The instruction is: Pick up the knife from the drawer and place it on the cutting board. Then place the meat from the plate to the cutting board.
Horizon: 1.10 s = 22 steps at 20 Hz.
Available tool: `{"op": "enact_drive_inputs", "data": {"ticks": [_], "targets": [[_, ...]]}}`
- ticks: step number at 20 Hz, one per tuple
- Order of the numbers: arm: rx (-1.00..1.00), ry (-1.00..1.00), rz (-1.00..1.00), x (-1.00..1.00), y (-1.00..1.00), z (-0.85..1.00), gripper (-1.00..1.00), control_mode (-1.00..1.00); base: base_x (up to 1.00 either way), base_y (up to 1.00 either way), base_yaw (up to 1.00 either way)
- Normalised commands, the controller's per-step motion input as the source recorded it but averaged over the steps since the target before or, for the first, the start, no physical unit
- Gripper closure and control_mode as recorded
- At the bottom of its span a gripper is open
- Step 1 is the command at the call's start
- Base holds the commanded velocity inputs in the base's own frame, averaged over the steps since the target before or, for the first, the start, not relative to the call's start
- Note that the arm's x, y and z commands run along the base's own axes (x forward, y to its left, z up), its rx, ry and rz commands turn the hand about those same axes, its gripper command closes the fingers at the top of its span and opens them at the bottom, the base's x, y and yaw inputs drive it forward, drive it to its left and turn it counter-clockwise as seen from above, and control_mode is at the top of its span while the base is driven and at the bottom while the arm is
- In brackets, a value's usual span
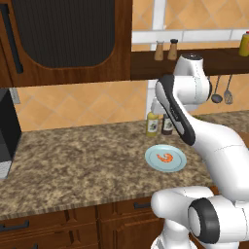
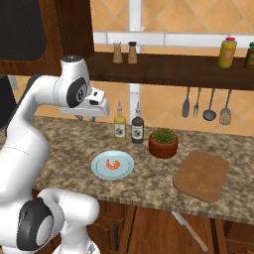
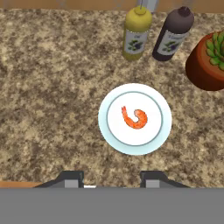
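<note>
Hand view puts the gripper (image 3: 112, 178) high above the plate (image 3: 162, 131), jaws partly spread and empty, the meat (image 3: 134, 118) at its centre. The robot should first go to the knife in the open drawer and pick it up; the cutting board (image 2: 202, 174) lies at three o'clock.

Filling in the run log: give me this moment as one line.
phase: hand above plate, empty | meat: on plate | knife: in drawer | cutting board: bare
</note>
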Motion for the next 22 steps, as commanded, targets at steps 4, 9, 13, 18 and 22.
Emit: {"op": "enact_drive_inputs", "data": {"ticks": [4,9,13,18,22], "targets": [[0.00,0.02,0.00,-0.12,0.00,-0.11,-1.00,-1.00,0.00,0.00,0.00],[0.00,0.03,0.00,-0.55,0.00,-0.24,-1.00,-1.00,0.00,0.00,0.00],[0.00,0.00,0.00,-0.37,0.00,-0.45,-1.00,-1.00,0.00,0.00,0.00],[0.00,0.02,0.00,-0.27,0.00,-0.50,-1.00,-1.00,0.00,0.00,0.00],[0.00,0.02,0.00,-0.51,-0.11,-0.35,-1.00,-1.00,0.00,0.00,0.00]]}}
